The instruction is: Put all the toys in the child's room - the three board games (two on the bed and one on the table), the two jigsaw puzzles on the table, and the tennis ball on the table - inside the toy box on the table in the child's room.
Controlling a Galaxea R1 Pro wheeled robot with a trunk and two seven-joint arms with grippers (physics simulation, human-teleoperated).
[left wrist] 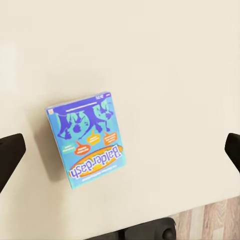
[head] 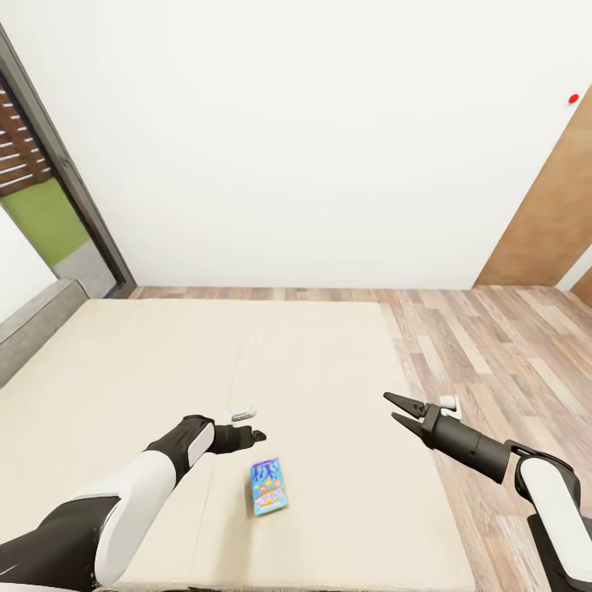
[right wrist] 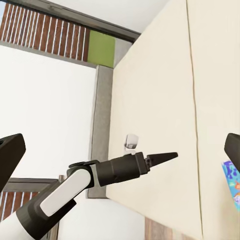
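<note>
Fingers of the left gripper (head: 256,434): spread apart, holding nothing, poised over the bed (head: 123,370) just beyond the small teal-blue board game (head: 269,486); in the left wrist view the dark fingertips (left wrist: 10,152) stand wide on either side of the box (left wrist: 86,140). Fingers of the right gripper (head: 396,409): parted, empty, over the mattress's right portion, apart from the game. Board game: lies flat, printed face up, on the cream mattress near its foot-side edge. Likely light, stiff cardboard with a slick printed skin; best pinched across the narrow width at mid-length, though the soft mattress may yield beneath it.
</note>
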